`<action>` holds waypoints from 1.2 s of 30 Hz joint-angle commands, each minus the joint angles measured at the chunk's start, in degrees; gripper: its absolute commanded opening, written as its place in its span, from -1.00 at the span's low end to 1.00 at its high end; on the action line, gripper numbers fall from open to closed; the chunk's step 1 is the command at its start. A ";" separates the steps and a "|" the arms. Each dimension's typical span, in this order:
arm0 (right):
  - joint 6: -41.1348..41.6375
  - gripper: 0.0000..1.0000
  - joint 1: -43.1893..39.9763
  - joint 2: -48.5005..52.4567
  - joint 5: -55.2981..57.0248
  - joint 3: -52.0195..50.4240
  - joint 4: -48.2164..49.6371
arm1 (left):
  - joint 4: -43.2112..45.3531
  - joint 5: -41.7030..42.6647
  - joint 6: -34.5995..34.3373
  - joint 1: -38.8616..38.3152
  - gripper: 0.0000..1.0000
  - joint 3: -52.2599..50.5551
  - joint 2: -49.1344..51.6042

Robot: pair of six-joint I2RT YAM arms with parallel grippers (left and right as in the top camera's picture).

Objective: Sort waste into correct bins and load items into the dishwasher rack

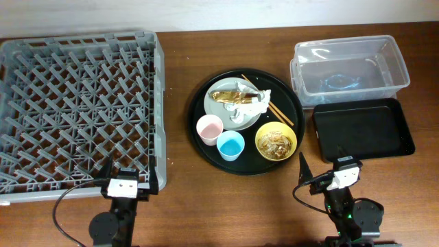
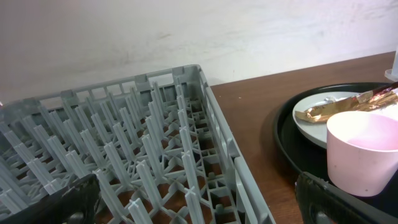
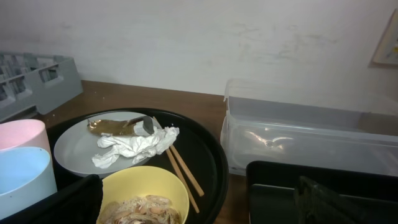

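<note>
Left arm [image 1: 124,186] low beside rack [image 1: 75,103], right arm [image 1: 341,177] near black tray [image 1: 363,128], jaws apart

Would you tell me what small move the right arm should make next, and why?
Probably reach the open right gripper toward the crumpled napkin: it lies on the plate beside the foil wrapper, so the plate cannot be racked until cleared, and the gripper holds nothing.

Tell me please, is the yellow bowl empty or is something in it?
Not empty. The yellow bowl holds brownish-beige food scraps, which show in both the overhead and the right wrist views.
</note>
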 commanded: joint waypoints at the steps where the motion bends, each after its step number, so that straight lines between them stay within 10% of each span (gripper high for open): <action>1: 0.09 0.97 0.52 -0.28 0.28 -0.42 -0.15 | -0.26 -0.44 0.52 -0.26 0.99 -0.22 -0.48; 36: 0.11 0.97 0.52 -0.28 -0.13 -0.28 4.81 | 3.80 -2.10 0.44 -0.24 0.99 -0.20 -0.48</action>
